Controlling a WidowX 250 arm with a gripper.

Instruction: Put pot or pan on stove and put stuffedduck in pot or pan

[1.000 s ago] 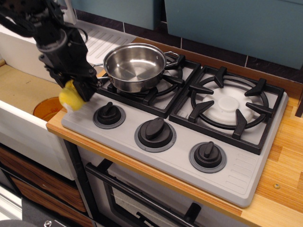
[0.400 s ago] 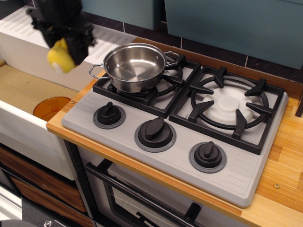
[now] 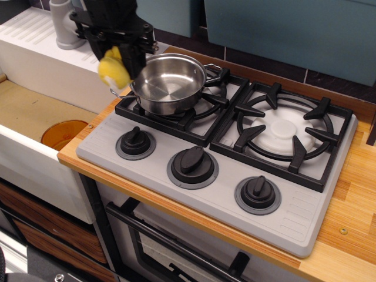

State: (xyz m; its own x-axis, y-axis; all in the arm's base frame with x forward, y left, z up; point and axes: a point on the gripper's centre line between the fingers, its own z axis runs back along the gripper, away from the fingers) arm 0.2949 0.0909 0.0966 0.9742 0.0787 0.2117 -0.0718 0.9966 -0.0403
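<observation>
The shiny steel pot stands on the left burner of the grey stove. My black gripper is shut on the yellow stuffed duck and holds it in the air just left of the pot's rim, above the stove's left edge. The duck hangs below the fingers and is partly covered by them. The inside of the pot holds nothing.
An orange bowl lies in the sink at the left. A white drainboard with a grey tap is at the back left. The right burner is bare. Three black knobs line the stove's front.
My gripper has lifted the duck from the stove's front left corner, gone up and back, then moved right toward the pot's left rim.
</observation>
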